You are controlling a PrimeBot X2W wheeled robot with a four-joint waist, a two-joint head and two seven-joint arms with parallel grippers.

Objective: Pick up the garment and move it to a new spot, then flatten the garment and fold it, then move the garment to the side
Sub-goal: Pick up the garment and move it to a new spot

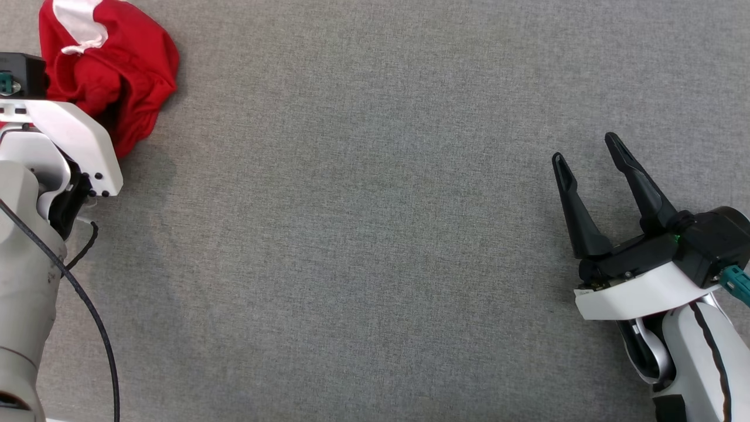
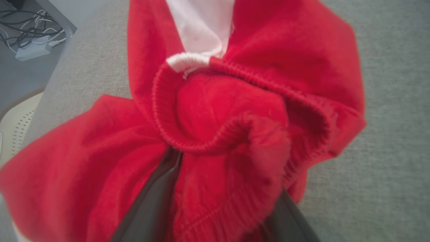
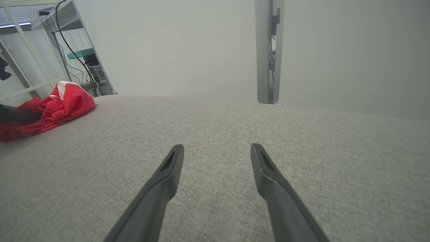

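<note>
Visibly, left gripper (image 2: 228, 174) straddles the crumpled red garment (image 1: 126, 70)

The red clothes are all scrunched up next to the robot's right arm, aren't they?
Not quite. The red clothes are scrunched up, but next to the robot's left arm, not its right one. The head view shows this.

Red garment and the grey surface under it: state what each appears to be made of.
Red garment: soft, matte cloth, likely a cotton knit or fleece, judging by its slightly fuzzy face, ribbed gathered band and limp folds. Its white panel looks like smoother cloth. Grey surface: matte woven fabric covering, with a fine heathered weave visible; what lies beneath cannot be told.
</note>
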